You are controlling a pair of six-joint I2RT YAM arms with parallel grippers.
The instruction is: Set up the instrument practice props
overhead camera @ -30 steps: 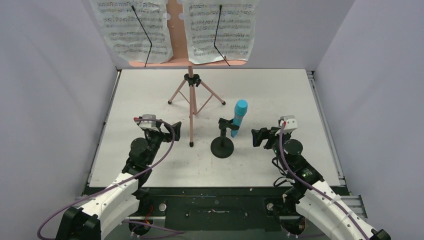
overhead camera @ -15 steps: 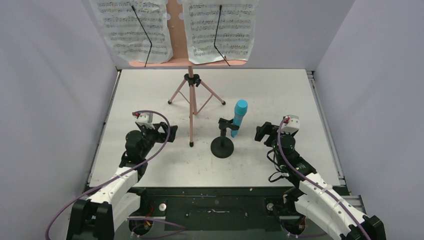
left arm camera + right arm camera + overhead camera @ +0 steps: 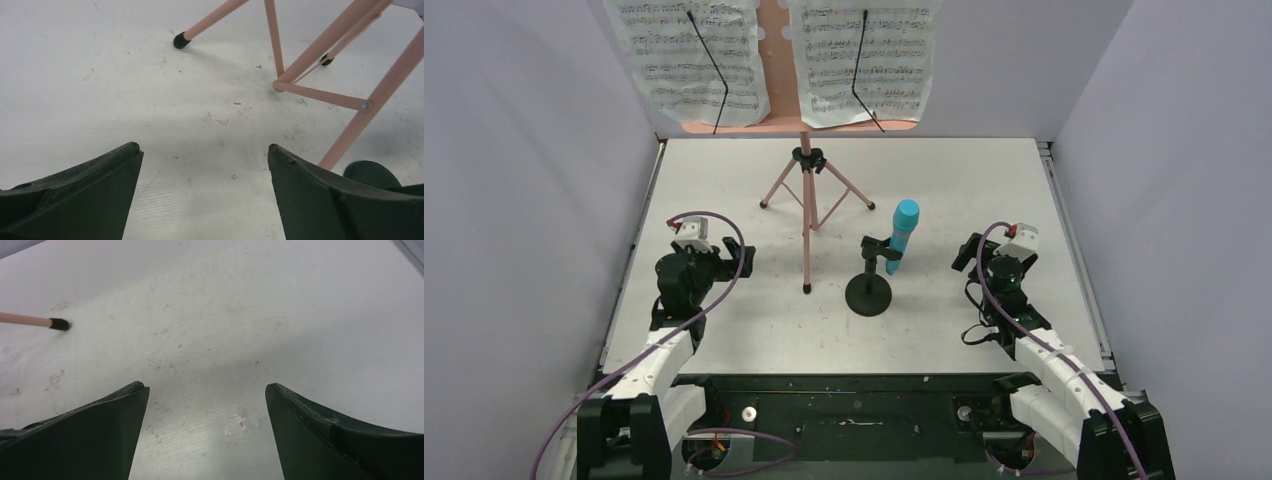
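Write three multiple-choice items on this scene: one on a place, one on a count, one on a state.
1. Where is the microphone?
A. lying flat
B. upright in the clip of the mic stand
C. held by an arm

2. How many pages are on the music stand?
A. two
B. one
C. four

3. How do the left gripper and right gripper stand?
A. both shut
B. left shut on a leg
C. both open, empty

Answers: 1 B, it stands upright at the clip; 2 A, two sheets sit side by side; 3 C, each wrist view shows spread fingers with nothing between.
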